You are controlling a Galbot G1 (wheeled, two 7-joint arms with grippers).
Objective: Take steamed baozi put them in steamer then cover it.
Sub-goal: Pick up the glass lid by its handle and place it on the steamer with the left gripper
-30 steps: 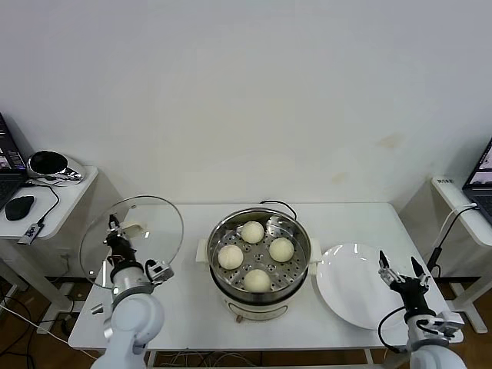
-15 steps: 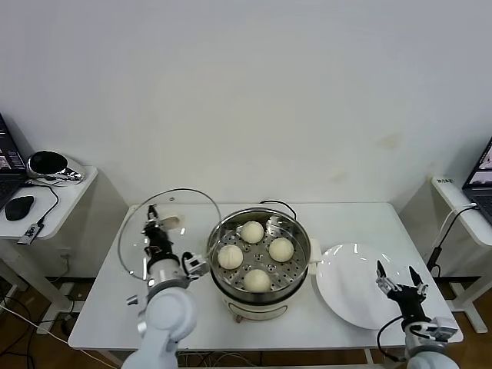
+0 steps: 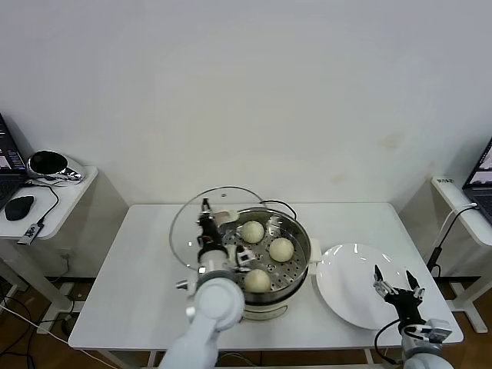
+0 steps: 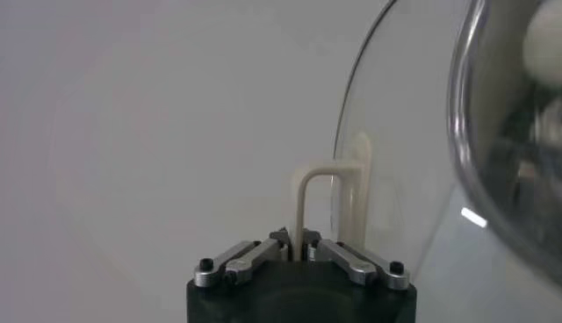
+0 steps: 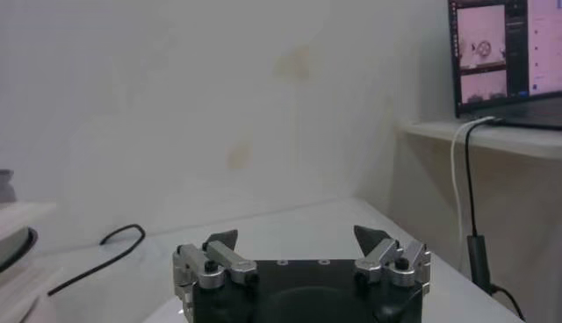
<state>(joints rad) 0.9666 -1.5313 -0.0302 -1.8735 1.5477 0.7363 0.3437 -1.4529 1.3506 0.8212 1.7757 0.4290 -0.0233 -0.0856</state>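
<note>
Carrying the cover (image 3: 223, 223) by its cream handle, the left gripper (image 3: 206, 224) hovers at the steamer's (image 3: 296, 265) left rim, its fingers (image 4: 255, 256) clamped on the handle's thin loop. The clear glass cover is held roughly flat, its underside turned down, and it overlaps only the pot's left side. Three steamed baozi (image 3: 281, 249) show on the perforated tray; a fourth may sit behind the gripper, but I cannot tell. To finish well, the cover should probably be kept flat, centred over the pot, and lowered evenly so its metal rim seats all round. The handle's long axis runs roughly level now. The right gripper (image 3: 398, 289) waits with fingers spread apart just beside the white plate (image 3: 346, 288), near the bench's (image 3: 138, 277) right front edge.
</note>
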